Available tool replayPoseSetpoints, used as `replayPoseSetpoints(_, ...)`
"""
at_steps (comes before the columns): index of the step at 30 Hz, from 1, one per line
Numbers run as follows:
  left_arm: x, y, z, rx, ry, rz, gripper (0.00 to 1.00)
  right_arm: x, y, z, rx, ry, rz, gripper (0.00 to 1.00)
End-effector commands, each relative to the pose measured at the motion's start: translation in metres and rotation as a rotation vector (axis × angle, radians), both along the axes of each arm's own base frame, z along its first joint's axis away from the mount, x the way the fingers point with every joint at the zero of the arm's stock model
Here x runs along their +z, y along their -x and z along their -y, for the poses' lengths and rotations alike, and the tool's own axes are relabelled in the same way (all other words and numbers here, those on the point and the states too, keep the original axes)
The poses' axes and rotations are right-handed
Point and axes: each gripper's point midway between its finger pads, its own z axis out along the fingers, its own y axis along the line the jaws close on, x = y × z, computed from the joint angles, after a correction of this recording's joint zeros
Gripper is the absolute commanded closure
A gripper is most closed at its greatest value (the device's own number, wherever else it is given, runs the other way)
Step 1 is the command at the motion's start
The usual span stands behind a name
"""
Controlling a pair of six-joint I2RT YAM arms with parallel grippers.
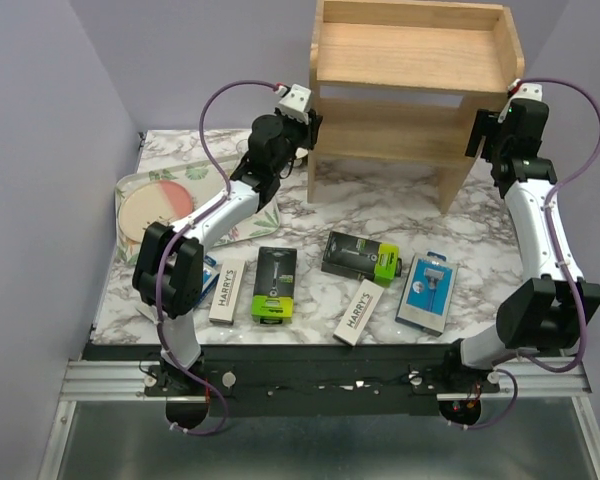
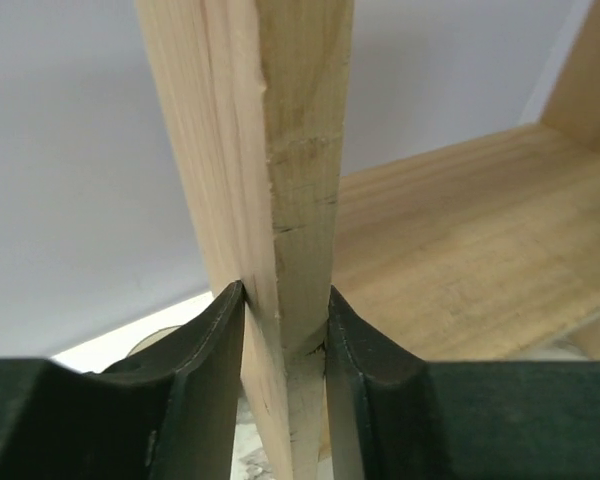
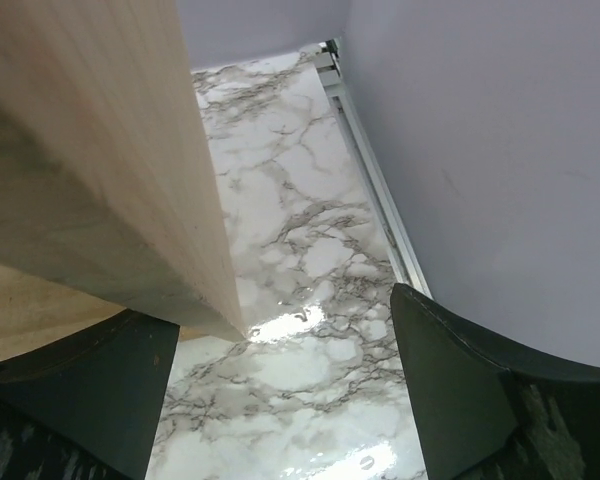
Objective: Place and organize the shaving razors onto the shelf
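Left gripper (image 2: pixel 285 300) pinches the edge of the left side panel of the large light-wood two-tier shelf (image 1: pixel 410 45), its black fingers (image 2: pixel 215 340) pressed against both faces. Right gripper (image 3: pixel 280 315) is spread wide around the shelf's right side panel. Flat razor packs (image 1: pixel 360 258) lie on the grey-veined white marble table (image 1: pixel 380 205) in front of the shelf: two black-and-lime, two white HARRY'S, one blue-and-white, and another partly hidden under the left arm.
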Motion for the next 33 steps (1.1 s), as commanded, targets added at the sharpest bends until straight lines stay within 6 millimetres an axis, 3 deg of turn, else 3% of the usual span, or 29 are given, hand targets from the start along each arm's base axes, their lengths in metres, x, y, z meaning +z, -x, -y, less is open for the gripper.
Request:
replayPoseSetpoints(1,-0.005,0.075,0.074,-0.346,-0.001,-0.058,0.56,-0.022,-0.003,0.034,-0.032,0.087,-0.106,0.09)
replayPoseSetpoints(4,-0.008,0.084,0.087,-0.366,-0.011,-0.056,0.53,-0.031,0.005,0.026,0.015,0.025,-0.113,0.07)
replayPoseSetpoints(5,-0.010,0.087,0.092,-0.374,-0.014,-0.059,0.52,-0.023,0.011,0.022,0.047,0.001,-0.087,0.02)
replayPoseSetpoints(7,-0.012,0.088,0.096,-0.372,-0.016,-0.061,0.49,-0.027,0.017,-0.006,0.199,-0.092,-0.064,0.00)
replayPoseSetpoints(8,-0.012,0.087,0.098,-0.371,-0.017,-0.062,0.48,-0.014,0.027,-0.010,0.235,-0.104,-0.014,0.00)
replayPoseSetpoints(12,-0.015,0.081,0.102,-0.335,-0.020,-0.076,0.46,-0.006,0.038,-0.030,0.351,-0.099,0.107,0.00)
replayPoseSetpoints(15,-0.017,0.078,0.101,-0.318,-0.024,-0.087,0.45,-0.003,0.033,-0.023,0.326,-0.074,0.144,0.00)
replayPoseSetpoints(22,-0.027,0.065,0.092,-0.233,-0.049,-0.139,0.43,-0.002,0.010,0.021,0.194,-0.071,0.181,0.00)
replayPoseSetpoints(27,-0.030,0.050,0.074,-0.102,-0.094,-0.123,0.43,-0.008,-0.005,0.047,0.150,-0.073,0.173,0.00)
replayPoseSetpoints(29,-0.032,0.046,0.069,-0.081,-0.116,-0.112,0.44,-0.004,-0.010,0.048,0.178,-0.069,0.192,0.01)
replayPoseSetpoints(33,-0.031,0.034,0.053,-0.036,-0.131,-0.107,0.44,-0.003,-0.018,0.033,0.302,-0.064,0.208,0.17)
